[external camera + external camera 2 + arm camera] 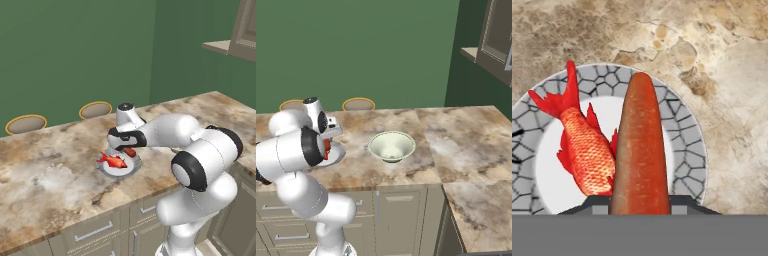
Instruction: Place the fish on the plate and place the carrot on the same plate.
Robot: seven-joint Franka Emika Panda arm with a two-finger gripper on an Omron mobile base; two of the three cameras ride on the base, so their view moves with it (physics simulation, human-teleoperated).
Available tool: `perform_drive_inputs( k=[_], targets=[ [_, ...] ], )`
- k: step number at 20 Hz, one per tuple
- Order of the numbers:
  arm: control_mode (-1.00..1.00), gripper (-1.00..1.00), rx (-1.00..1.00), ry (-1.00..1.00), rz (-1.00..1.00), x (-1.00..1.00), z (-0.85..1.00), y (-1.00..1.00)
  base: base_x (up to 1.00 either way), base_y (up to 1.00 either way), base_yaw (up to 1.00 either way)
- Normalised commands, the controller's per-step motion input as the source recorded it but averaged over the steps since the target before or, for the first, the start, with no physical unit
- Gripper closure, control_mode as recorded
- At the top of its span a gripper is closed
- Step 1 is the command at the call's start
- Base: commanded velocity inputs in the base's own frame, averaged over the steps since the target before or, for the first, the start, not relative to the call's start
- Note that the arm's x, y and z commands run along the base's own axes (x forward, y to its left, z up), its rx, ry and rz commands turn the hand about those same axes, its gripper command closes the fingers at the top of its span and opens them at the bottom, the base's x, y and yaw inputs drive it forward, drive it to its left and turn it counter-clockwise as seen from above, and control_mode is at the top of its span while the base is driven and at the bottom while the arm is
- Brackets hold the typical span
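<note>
The red-orange fish (114, 161) (587, 150) lies in the well of the grey-white plate (106, 171) (687, 145), which sits on the stone counter near its front edge. My gripper (128, 148) (640, 205) hangs just over the plate's right half, shut on the carrot (130, 152) (639, 150). In the hand view the carrot points away from me between the two dark fingertips (594, 203), beside the fish and over the plate's well. I cannot tell whether it touches the plate. In the right base view my arm hides most of the plate (337, 151).
A cream bowl (391, 145) stands on the counter to the right of the plate. Two round stools (26, 123) (95, 109) sit behind the counter's far edge. Drawers (95, 231) run below the front edge. A wall cabinet (496, 40) hangs at the upper right.
</note>
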Motion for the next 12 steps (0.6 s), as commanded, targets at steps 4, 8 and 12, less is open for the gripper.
perform_drive_inputs(
  k=[4,8,12],
  targets=[
    [-1.0,1.0,0.0,0.0,0.0,0.01,-0.21,0.0,0.0,0.0,0.0],
    [-1.0,1.0,0.0,0.0,0.0,0.01,-0.24,0.0,0.0,0.0,0.0],
    [-1.0,1.0,0.0,0.0,0.0,0.0,-0.26,0.0,0.0,0.0,0.0]
  ],
)
